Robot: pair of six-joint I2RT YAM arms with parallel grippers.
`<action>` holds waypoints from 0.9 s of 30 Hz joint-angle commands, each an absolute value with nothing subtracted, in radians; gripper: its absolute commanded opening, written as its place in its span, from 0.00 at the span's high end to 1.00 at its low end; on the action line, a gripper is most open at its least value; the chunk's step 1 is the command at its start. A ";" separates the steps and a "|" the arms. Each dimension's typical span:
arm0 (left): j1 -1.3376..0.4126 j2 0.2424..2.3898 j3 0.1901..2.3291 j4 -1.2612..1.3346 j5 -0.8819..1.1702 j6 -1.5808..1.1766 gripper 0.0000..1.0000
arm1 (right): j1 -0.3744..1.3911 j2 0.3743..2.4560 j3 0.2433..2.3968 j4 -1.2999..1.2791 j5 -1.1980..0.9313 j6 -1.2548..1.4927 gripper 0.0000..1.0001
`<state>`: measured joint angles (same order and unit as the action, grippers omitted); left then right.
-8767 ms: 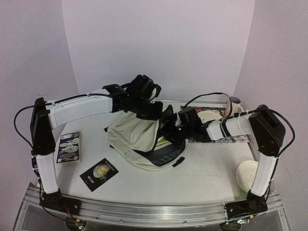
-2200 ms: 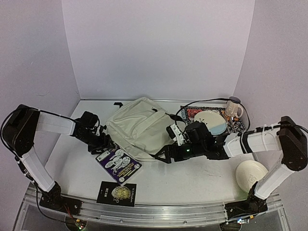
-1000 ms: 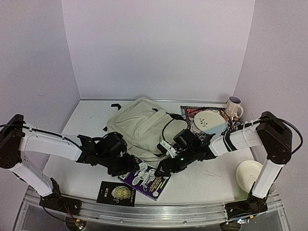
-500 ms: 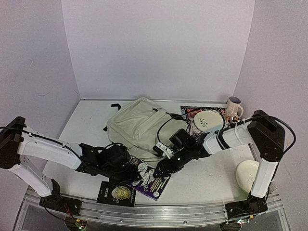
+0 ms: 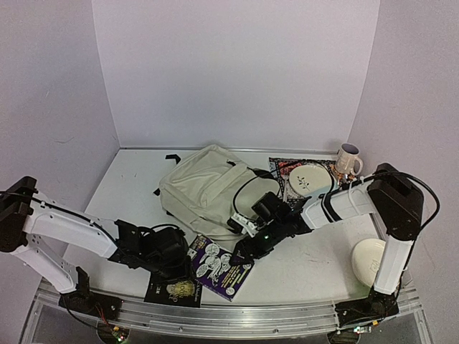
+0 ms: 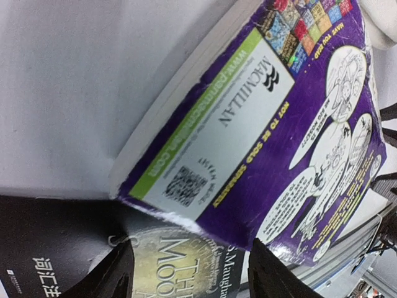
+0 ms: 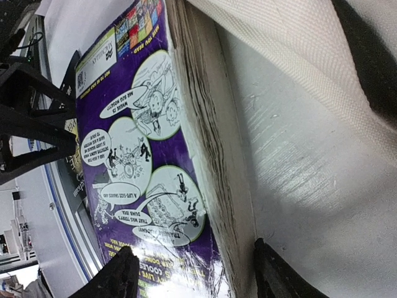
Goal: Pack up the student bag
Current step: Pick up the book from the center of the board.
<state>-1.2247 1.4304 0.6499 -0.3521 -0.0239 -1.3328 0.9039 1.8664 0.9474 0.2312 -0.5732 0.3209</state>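
The bag (image 5: 208, 188) lies at the back middle of the desk, just behind both grippers. The right gripper (image 5: 245, 249), fingers apart, straddles the edge of the purple book (image 5: 219, 266) beside the bag. The left gripper (image 5: 183, 255), also apart, faces its other end above a black book (image 5: 171, 292). Two seconds before, the purple book lay further left

Student bag (image 5: 208, 188): large soft cream fabric backpack. Lies flat on table (image 5: 315, 261), mid-rear area, set diagonally, front panel up. Black zipper lines cross front panel. Black strap ends protrude at rear-left edge. Body slack and creased. Right wrist view: woven cream edge (image 7: 291, 56) with black trim, resting on surface.
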 commanded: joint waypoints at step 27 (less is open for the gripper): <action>-1.160 1.640 0.865 0.131 -0.036 -1.183 0.46 | 0.907 1.643 0.882 0.318 -0.660 0.440 0.69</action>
<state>-1.1481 1.6657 0.8223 -0.1655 -0.0753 -1.2015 0.8757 1.7515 0.8681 0.2016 -0.5644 0.4132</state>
